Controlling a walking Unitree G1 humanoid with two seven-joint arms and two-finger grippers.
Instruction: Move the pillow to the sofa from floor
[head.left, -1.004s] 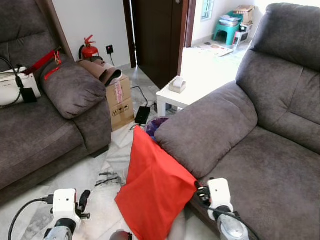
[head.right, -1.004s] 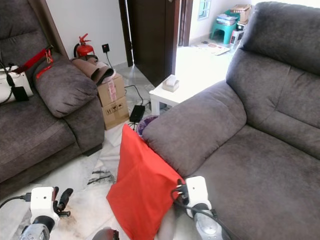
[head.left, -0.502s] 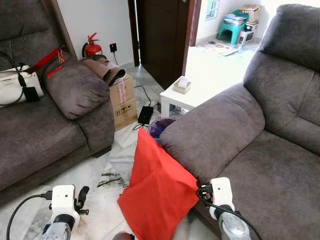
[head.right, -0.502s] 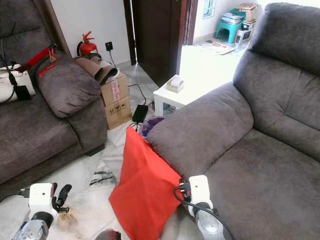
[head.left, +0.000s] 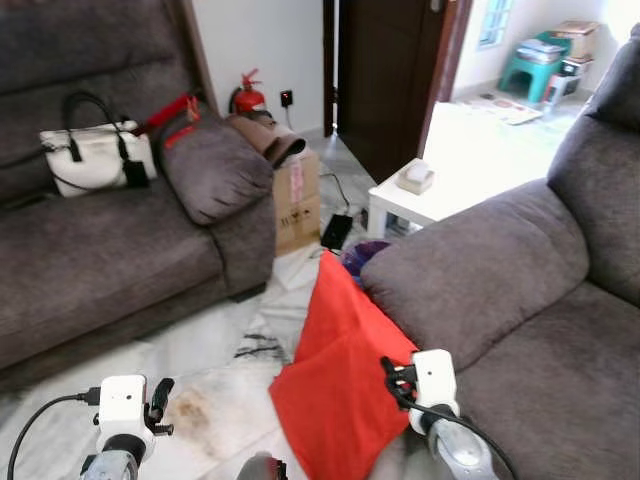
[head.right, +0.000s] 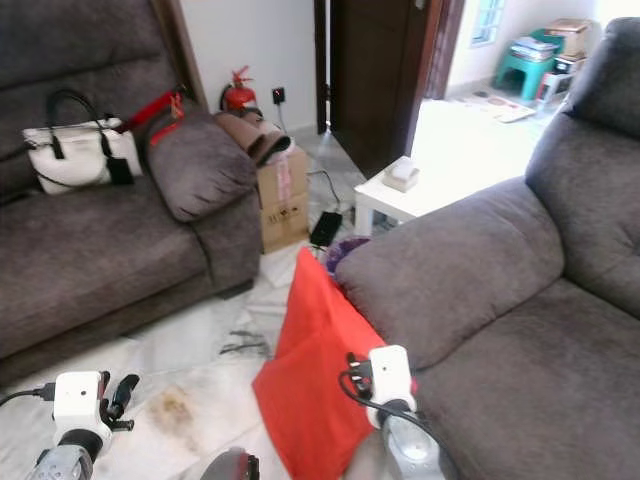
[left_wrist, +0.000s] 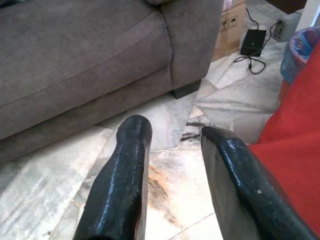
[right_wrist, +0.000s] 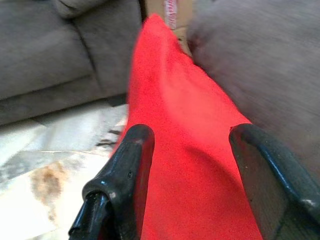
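A red pillow (head.left: 345, 360) stands on the marble floor, leaning against the arm of the grey sofa (head.left: 470, 270) on my right. My right gripper (right_wrist: 192, 165) is open, its two black fingers pointing at the pillow's red face from close by, with nothing gripped; in the head view it (head.left: 393, 378) is at the pillow's right edge, beside the sofa arm. My left gripper (left_wrist: 172, 160) is open and empty, low over the floor to the left of the pillow, whose red edge (left_wrist: 295, 130) is near one finger.
A second grey sofa (head.left: 100, 250) with a white handbag (head.left: 90, 155) stands on the left. A cardboard box (head.left: 295, 195), a black adapter with cable (head.left: 335, 230), a small bin (head.left: 365, 250) and a white side table (head.left: 420, 200) lie beyond the pillow. A brown stain (head.left: 195, 415) marks the floor.
The whole picture has shifted right, so the camera has turned left; more of the left sofa and the handbag now show. Both grippers have moved a little near the pillow.
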